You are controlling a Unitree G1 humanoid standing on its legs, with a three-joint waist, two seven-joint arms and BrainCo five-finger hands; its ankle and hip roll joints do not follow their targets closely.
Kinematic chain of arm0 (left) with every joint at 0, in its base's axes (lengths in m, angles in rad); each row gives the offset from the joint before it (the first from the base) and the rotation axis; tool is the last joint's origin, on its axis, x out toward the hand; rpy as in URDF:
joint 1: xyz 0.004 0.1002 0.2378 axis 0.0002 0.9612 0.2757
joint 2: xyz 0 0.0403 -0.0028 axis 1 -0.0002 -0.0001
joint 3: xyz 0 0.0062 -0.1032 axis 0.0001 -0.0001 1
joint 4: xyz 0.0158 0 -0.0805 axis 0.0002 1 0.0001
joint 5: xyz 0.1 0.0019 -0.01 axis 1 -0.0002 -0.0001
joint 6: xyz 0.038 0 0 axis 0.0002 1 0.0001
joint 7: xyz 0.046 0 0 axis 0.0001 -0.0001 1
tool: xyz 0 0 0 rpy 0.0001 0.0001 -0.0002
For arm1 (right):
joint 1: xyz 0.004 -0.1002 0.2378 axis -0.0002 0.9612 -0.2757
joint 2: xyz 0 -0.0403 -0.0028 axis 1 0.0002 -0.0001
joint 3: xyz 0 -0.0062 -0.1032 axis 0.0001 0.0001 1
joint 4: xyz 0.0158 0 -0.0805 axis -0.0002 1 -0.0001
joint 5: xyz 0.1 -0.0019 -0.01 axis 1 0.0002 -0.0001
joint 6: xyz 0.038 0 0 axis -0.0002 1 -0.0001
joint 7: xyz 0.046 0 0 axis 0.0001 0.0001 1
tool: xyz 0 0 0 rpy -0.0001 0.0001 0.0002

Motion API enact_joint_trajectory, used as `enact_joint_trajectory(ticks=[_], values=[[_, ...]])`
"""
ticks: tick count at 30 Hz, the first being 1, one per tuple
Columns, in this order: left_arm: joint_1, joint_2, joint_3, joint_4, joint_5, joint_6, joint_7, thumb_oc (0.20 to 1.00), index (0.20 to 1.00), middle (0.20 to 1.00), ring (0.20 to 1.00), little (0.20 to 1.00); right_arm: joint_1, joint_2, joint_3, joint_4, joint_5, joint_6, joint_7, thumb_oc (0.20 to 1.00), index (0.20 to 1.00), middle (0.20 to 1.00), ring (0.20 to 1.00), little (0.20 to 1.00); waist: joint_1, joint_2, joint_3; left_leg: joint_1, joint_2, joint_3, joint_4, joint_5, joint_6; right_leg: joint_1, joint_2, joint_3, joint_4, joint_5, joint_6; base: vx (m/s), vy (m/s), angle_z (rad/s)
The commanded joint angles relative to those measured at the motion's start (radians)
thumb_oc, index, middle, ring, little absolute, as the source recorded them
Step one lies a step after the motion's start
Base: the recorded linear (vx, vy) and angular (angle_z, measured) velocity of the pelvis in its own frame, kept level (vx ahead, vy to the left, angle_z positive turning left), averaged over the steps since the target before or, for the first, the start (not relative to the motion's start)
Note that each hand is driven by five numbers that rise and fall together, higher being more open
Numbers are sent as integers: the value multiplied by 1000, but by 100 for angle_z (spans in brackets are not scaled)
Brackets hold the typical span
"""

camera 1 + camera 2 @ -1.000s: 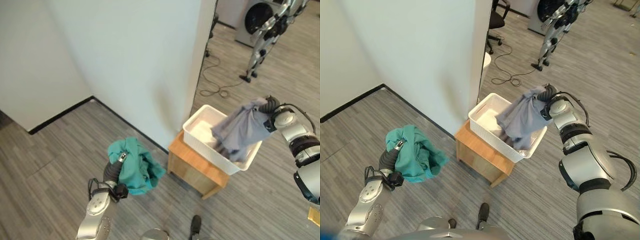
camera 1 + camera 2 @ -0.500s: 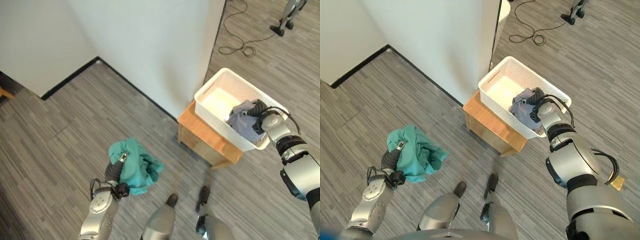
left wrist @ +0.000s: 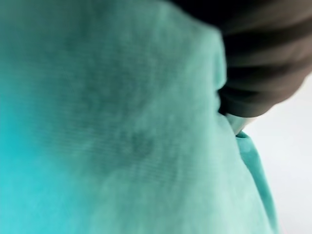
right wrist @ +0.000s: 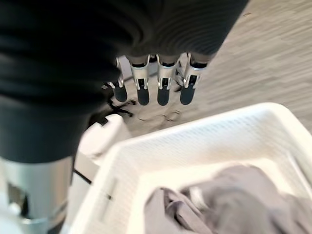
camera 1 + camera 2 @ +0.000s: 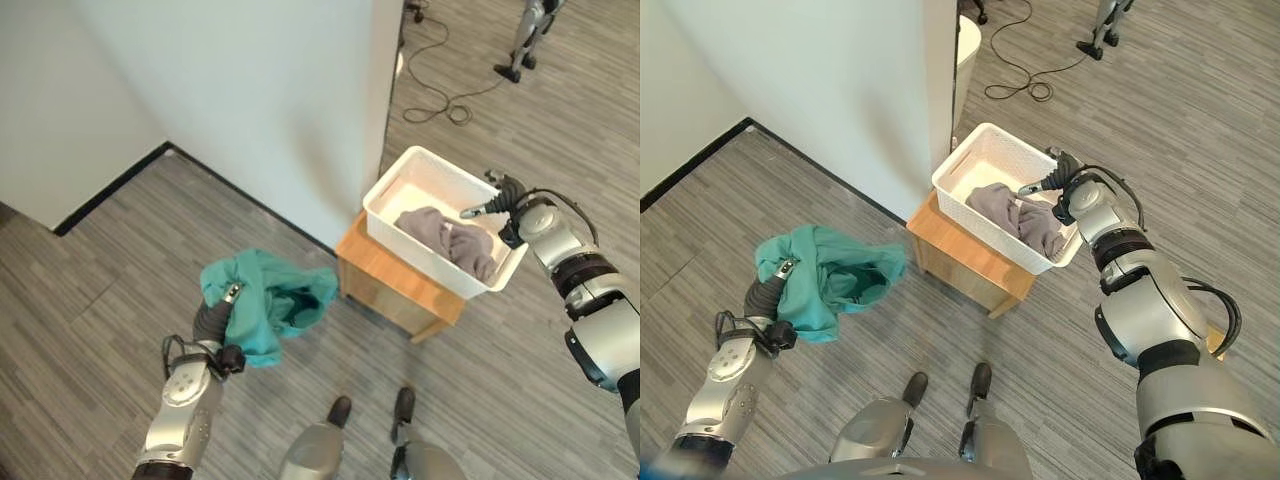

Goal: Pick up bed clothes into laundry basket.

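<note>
A white basket (image 5: 421, 186) sits on a small wooden table (image 5: 385, 284) next to a white wall (image 5: 250, 100). A grey cloth (image 5: 448, 238) lies in a heap inside the basket. The right hand (image 5: 505, 196) is over the right, far edge of the basket and holds nothing. Its fingers (image 4: 163, 82) are straight and a little apart, out past the far rim and not touching the cloth. On the left, well apart from the basket, the left hand (image 5: 213, 318) holds up a green cloth (image 5: 265, 302) over the grey wood floor (image 5: 90, 300). The green cloth hangs in a bunch, with its fingers curled on it.
</note>
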Motion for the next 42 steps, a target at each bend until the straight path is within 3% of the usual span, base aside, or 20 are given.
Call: enact_joint_trajectory(ticks=[1,5,6,13,21,29,35,42], values=[[-110,52,-15,-91,21,-79,20,200,200,200,200,200,92,-32,-18,-203,132,-69,-8,1000,1000,1000,1000,1000,-28,48,-127,12,64,12,-141,122,-63,97,8,-22,14,-115,45,74,-1,-34],[-271,149,-37,-119,76,-86,23,200,200,200,200,200,357,-31,-165,-517,195,-109,23,1000,1000,1000,1000,1000,-68,68,-151,32,64,24,-141,112,-66,112,3,-20,14,-125,49,82,1,-7],[-385,203,-66,-107,76,-93,22,200,200,200,200,200,509,-22,-263,-675,231,-132,46,1000,1000,1000,1000,1000,-101,81,-167,42,65,34,-141,106,-66,119,3,-16,14,-129,52,88,-12,-13],[-578,296,-155,0,66,-95,36,200,200,200,200,200,734,60,-376,-855,267,-155,65,1000,1000,1000,1000,1000,-151,95,-188,60,68,57,-141,96,-65,128,3,1,14,-133,59,50,-1,-11],[-754,323,-271,174,-16,-76,26,200,200,200,200,200,882,135,-389,-953,334,-182,83,1000,1000,1000,1000,1000,-223,111,-199,66,73,92,-141,86,-63,120,6,34,14,-130,65,28,6,-13],[-1063,317,-463,464,-64,-51,20,200,200,200,200,200,989,218,-306,-1015,551,-204,149,1000,1000,1000,1000,1000,-282,116,-181,51,78,115,-141,91,-65,93,10,57,14,-121,74,-4,-5,-10],[-1230,328,-548,575,-58,-61,0,200,200,200,200,200,1004,189,-277,-1008,511,-200,153,1000,1000,1000,1000,1000,-317,125,-143,30,80,146,-141,98,-70,55,13,86,14,-105,84,-28,-3,-8],[-1264,317,-564,618,-33,-68,1,200,200,200,200,200,997,182,-326,-1036,496,-227,129,1000,1000,1000,1000,1000,-341,135,-99,9,81,169,-141,102,-73,24,15,96,14,-94,90,-14,2,-11]])
